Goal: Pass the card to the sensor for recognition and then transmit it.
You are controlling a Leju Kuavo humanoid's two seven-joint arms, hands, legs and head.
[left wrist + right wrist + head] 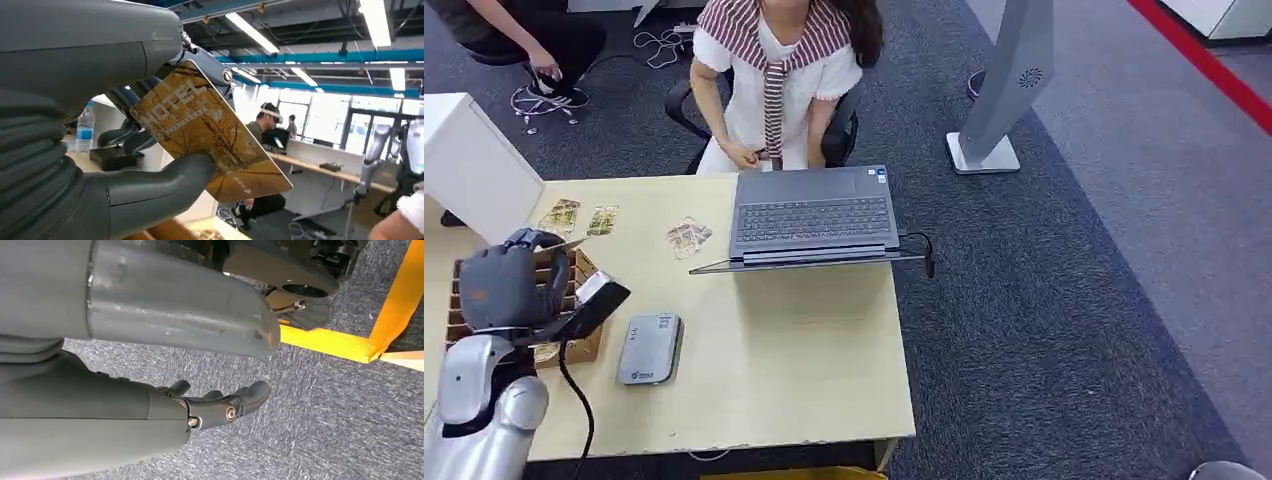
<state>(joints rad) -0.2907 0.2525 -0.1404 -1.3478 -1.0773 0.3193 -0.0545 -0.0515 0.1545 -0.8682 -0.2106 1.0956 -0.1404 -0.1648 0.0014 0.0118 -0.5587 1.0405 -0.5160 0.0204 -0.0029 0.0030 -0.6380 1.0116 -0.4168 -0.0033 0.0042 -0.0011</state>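
My left hand [509, 282] is raised above the left part of the table, over a wooden card box [584, 345]. In the left wrist view the thumb [165, 186] and the fingers [125, 136] pinch a golden-brown card [200, 125] printed with "HOTEL". The grey card sensor [649, 348] lies flat on the table just to the right of this hand, apart from it. My right hand [220, 405] hangs over the carpet with its fingers loosely apart and nothing in it.
An open laptop [814, 215] sits at the table's far edge with a person [774, 70] seated behind it. Three loose cards [687, 237] lie near the far-left side. A white box [474, 160] stands at the left, and a grey kiosk stand [1009, 80] on the carpet to the right.
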